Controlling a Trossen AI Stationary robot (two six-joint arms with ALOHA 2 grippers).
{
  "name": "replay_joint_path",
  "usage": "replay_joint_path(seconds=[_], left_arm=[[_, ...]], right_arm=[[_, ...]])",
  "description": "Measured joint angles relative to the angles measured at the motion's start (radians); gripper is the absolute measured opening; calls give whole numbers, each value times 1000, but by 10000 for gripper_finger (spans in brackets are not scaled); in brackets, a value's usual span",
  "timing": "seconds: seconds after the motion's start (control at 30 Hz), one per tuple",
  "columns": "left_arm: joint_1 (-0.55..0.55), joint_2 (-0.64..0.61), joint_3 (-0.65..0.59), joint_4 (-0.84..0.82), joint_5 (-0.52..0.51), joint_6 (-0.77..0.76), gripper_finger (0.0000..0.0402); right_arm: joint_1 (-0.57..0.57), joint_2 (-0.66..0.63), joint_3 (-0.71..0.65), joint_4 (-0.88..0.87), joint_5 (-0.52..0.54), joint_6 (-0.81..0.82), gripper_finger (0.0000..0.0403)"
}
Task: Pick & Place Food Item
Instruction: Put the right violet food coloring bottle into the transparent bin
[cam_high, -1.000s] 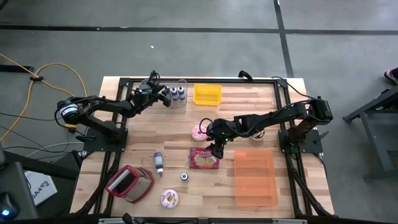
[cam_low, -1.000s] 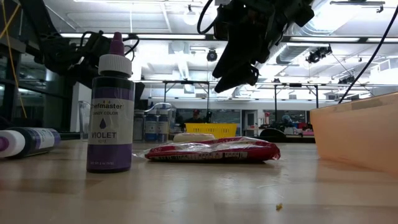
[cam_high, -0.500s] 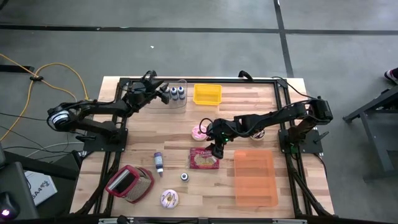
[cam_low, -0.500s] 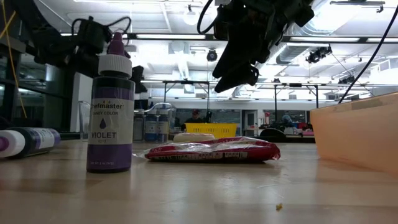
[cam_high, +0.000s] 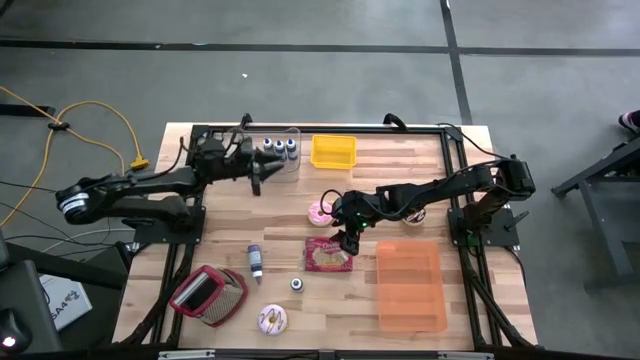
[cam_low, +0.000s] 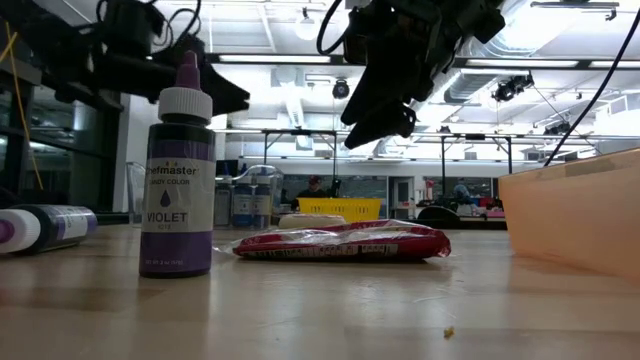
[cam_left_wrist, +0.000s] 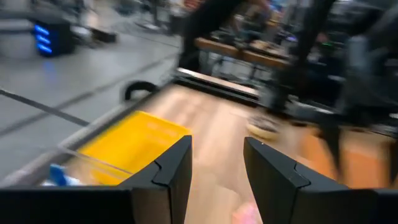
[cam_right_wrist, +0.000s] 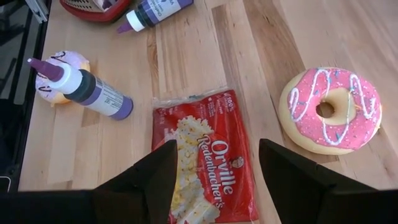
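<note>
The right gripper (cam_high: 345, 240) is held above the popcorn packet (cam_high: 329, 254) with its fingers spread and empty; the packet lies flat on the table (cam_high: 400, 170) directly beneath them, the pink doughnut (cam_right_wrist: 329, 110) just to one side and the orange bin (cam_high: 411, 286) on the other. The approach step is judged to be in hand; a straight descent and a closing on the packet's edge are called for next. The packet's label is shown best in the right wrist view, the clear gap beneath the gripper only in the low view. The left gripper (cam_high: 256, 176), partly parted and empty, is held well apart by the clear bin of bottles.
</note>
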Motion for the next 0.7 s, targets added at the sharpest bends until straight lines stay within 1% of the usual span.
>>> replay_joint_path(seconds=[0.1,0.2,0.3,0.43,0.53,0.7], left_arm=[[-31,-81,0,-134,31,-2,139],[-62,-146,0,-274,35,17,139],[-91,-185,1,-369,31,33,139],[-135,-193,1,-418,30,47,139],[-167,-193,1,-430,30,57,139],[-222,-193,2,-442,30,50,139]], right_arm=[[0,0,0,6,1,-9,213],[0,0,0,14,3,-27,213],[0,0,0,30,4,-38,213],[0,0,0,76,0,-53,213],[5,0,0,87,-23,-56,213],[56,0,0,87,-29,-60,213]])
